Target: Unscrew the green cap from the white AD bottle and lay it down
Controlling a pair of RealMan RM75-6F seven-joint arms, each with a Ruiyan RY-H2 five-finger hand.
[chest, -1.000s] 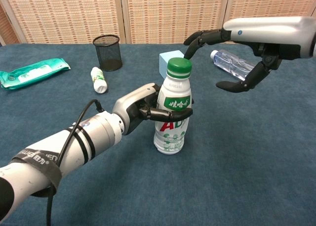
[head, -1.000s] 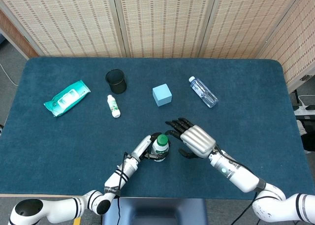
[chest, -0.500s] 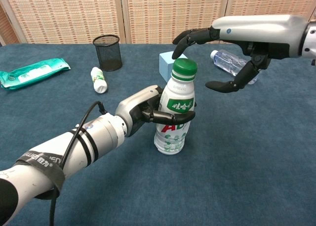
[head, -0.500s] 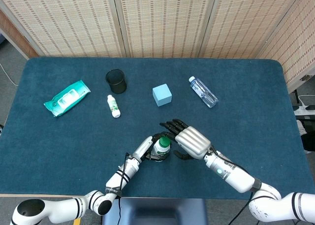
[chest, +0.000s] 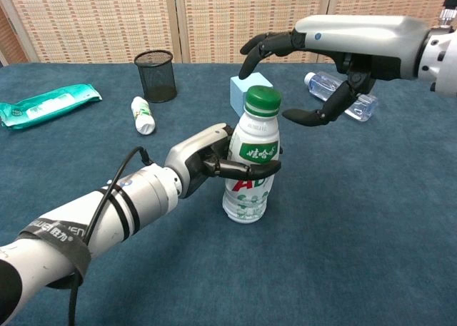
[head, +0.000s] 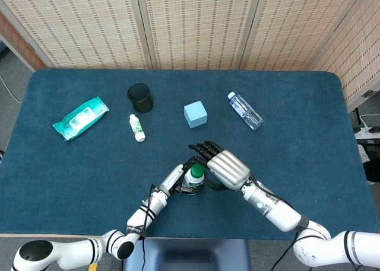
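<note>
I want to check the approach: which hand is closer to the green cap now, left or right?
Right. The right hand hovers open just above and beside the green cap, not touching it. The left hand is lower, gripping the white AD bottle around its middle.

A dark blue table (head: 309, 134) seen from above, with a woven screen along its far edge. Near the middle of the near side, the left hand (head: 177, 179) grips a white AD bottle (head: 191, 181) with its green cap (head: 196, 171) on. The right hand (head: 221, 167), fingers spread, hovers just right of the cap. Farther back, from left to right: a green wipes packet (head: 80, 118), a black mesh cup (head: 139, 98), a small white bottle (head: 137, 128) lying flat, a light blue cube (head: 195, 114) and a clear water bottle (head: 244, 110) on its side.
</note>
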